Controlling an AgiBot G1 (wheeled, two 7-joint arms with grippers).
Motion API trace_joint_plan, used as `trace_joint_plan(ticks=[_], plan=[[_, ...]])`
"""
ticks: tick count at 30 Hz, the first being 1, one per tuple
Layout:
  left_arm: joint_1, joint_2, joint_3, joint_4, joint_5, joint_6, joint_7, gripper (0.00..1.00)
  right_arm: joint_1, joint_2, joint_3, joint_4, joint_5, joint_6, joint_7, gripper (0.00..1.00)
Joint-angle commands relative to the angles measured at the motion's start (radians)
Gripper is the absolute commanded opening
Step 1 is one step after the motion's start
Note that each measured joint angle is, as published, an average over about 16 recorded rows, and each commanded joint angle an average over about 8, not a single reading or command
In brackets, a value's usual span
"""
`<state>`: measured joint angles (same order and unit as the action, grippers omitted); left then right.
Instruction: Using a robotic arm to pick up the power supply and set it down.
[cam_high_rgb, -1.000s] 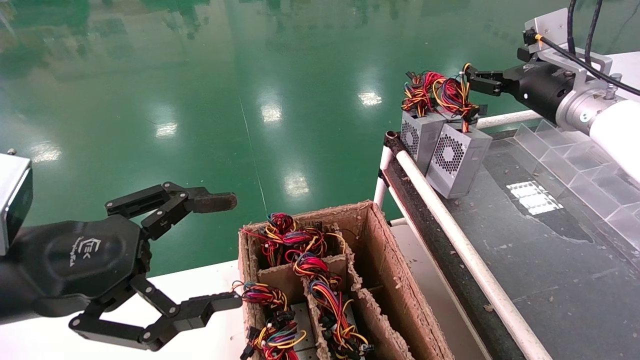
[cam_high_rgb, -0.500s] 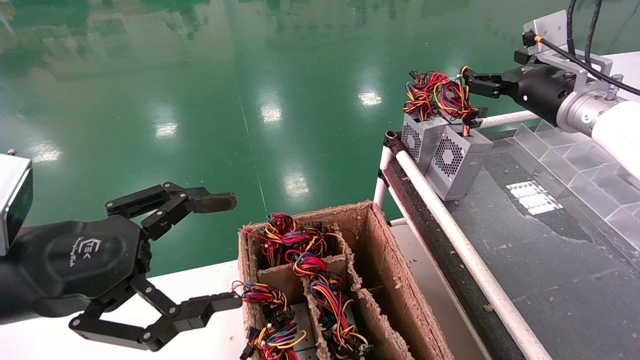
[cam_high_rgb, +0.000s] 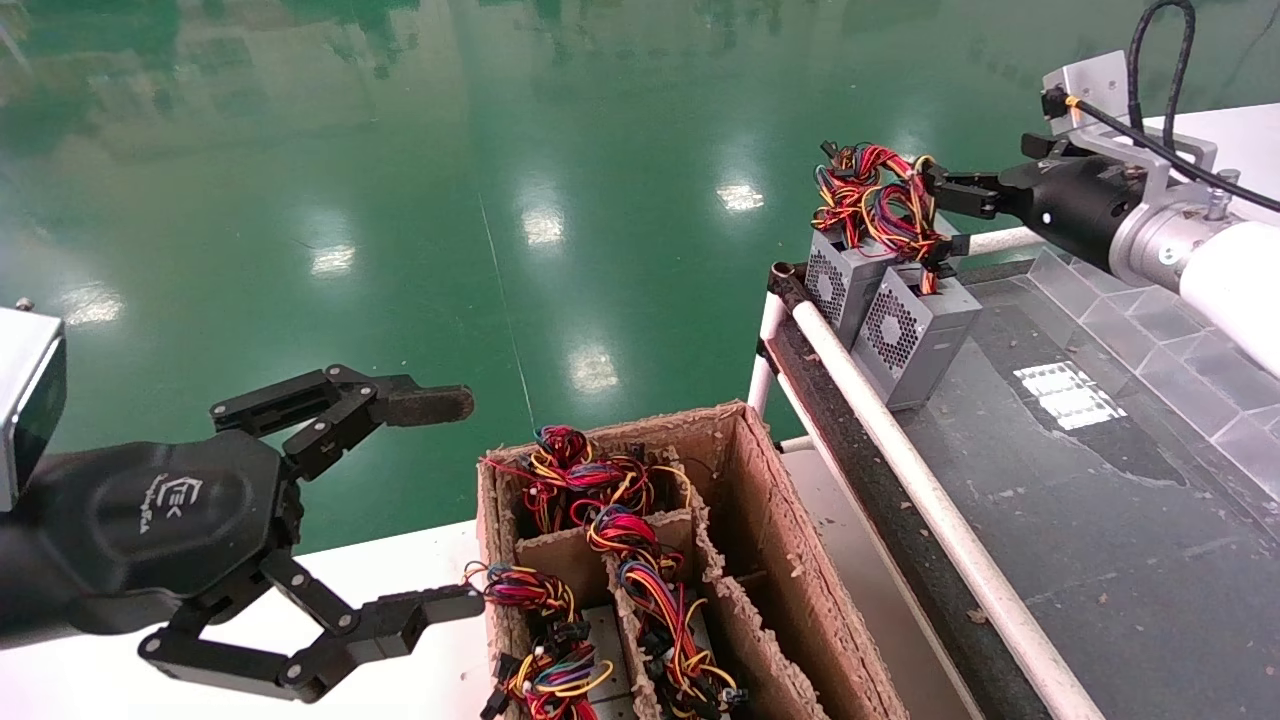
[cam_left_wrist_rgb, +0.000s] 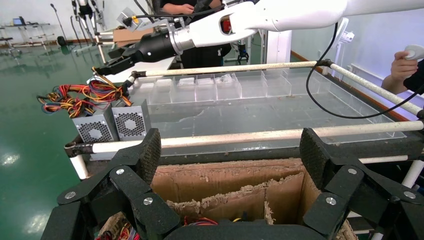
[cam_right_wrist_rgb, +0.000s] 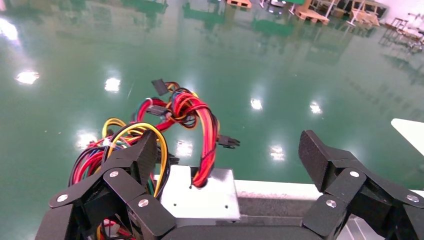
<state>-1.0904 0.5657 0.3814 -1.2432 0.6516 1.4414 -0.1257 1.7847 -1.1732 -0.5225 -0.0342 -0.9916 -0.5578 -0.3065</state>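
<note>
Glossy green floor (cam_high_rgb: 400, 150) beyond dark scuffed conveyor top (cam_high_rgb: 1100, 520); white rails (cam_high_rgb: 930, 510)

**Dark counter with two grey boxes**

The dark, scuffed counter (cam_high_rgb: 1100, 520), edged by a white rail (cam_high_rgb: 900, 460), carries the power supply (cam_high_rgb: 915, 335) and a second grey supply (cam_high_rgb: 838, 280) touching side by side at its far corner. Clear plastic dividers (cam_high_rgb: 1150, 340) line its far side.
</note>
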Motion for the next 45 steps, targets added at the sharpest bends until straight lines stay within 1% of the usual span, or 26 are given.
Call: trace_joint_plan(ticks=[1,6,11,45], plan=[[0.000,0.000,0.000,0.000,0.000,0.000,0.000,1.00,0.004,-0.001,-0.002,-0.002,-0.003,0.012,0.014,1.00],[0.000,0.000,0.000,0.000,0.000,0.000,0.000,1.00,0.008,-0.014,-0.006,0.004,-0.008,0.073,0.024,1.00],[0.000,0.000,0.000,0.000,0.000,0.000,0.000,1.00,0.003,-0.020,-0.013,0.007,-0.018,0.091,0.034,1.00],[0.000,0.000,0.000,0.000,0.000,0.000,0.000,1.00,0.006,-0.033,-0.044,0.024,-0.065,0.001,0.128,1.00]])
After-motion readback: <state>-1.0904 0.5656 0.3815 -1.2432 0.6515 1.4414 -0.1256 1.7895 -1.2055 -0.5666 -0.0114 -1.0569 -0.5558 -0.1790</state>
